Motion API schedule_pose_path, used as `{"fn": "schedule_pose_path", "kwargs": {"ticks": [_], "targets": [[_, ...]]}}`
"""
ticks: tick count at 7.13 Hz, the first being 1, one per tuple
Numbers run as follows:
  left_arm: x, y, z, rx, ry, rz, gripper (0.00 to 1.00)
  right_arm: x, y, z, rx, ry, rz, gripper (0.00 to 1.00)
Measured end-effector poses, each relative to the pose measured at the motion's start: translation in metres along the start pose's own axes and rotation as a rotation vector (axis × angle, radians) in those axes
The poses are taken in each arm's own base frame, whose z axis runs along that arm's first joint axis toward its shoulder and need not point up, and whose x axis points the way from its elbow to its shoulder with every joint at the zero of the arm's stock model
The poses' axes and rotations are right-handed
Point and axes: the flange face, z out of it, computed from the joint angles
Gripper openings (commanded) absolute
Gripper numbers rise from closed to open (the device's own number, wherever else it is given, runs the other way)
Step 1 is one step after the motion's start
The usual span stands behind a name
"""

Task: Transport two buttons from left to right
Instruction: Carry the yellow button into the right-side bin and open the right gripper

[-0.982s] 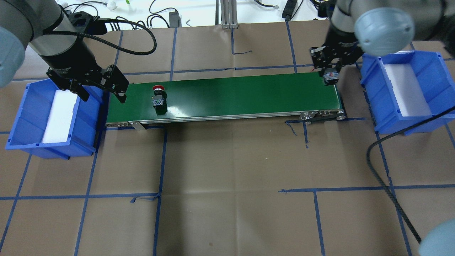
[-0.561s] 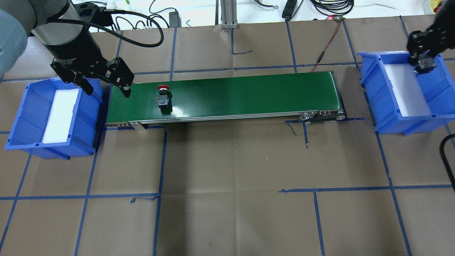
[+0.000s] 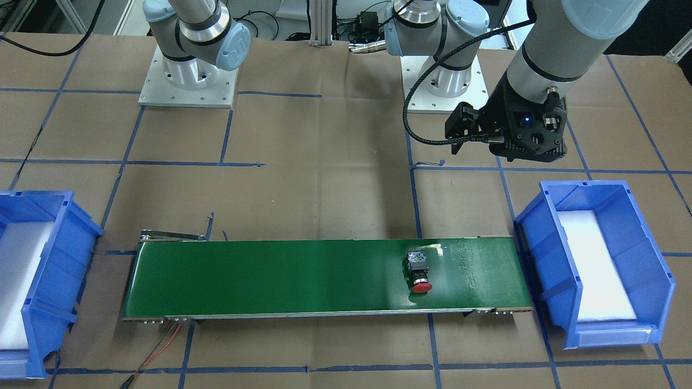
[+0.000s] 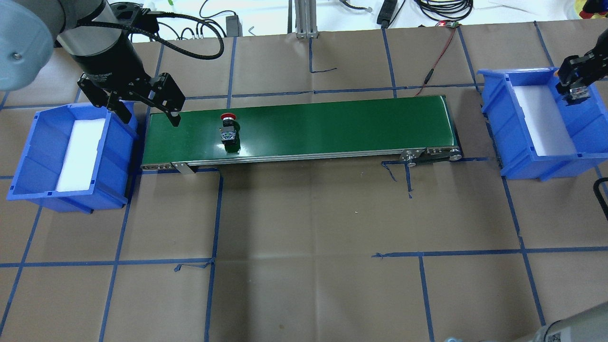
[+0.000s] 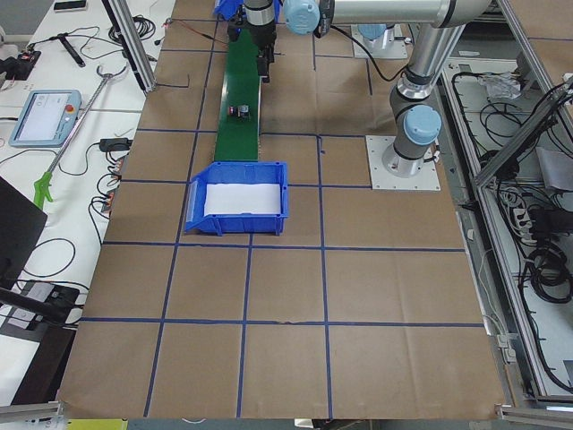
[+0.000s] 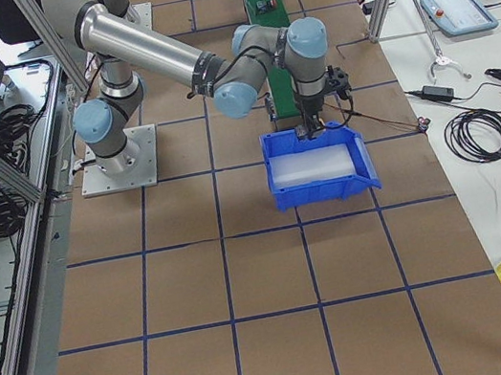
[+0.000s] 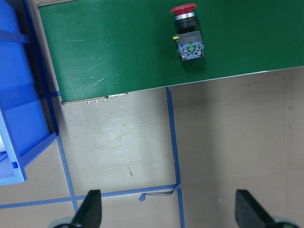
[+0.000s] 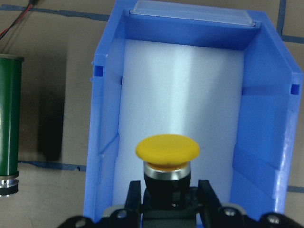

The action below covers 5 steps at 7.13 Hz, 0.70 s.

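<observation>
Green conveyor belt (image 4: 332, 123) runs between the left bin (image 4: 28, 147) and the right bin (image 4: 494, 118). The left gripper (image 4: 151, 118) hangs over the belt's left end, fingers spread wide and holding nothing (its wrist view shows both tips well apart over bare paper). The right gripper (image 4: 576, 90) is pinched on the yellow button (image 8: 167, 152), cap toward the far side, above the right bin's white foam near its far end and not touching it. The red button (image 4: 229, 130) lies on its side on the left part of the belt, cap toward the far edge.

Changes: a second ago the right gripper was at the belt's right end with its button. It has since swung out over the right bin. The red button has slid rightward along the belt in that time, so the belt looks to be running. The left gripper has drifted slightly and is still open.

Meaning: the first button looks one release from delivered. The second is in transit, and the right arm will likely have to come back to the belt's end for it.
</observation>
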Motion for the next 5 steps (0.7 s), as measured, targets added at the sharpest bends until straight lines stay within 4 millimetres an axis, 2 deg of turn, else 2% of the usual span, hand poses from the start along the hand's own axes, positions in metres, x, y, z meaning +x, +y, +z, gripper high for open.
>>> {"fn": "schedule_pose_path", "kwargs": {"ticks": [2,5], "targets": [[0.002,0.004,-0.005,0.010,-0.002,0.002,1.00,0.000,0.009,0.050,0.026,0.017,-0.027,0.04],[0.003,0.007,-0.008,0.015,-0.004,0.003,1.00,0.015,0.042,0.109,-0.014,-0.010,0.012,0.04]]}}
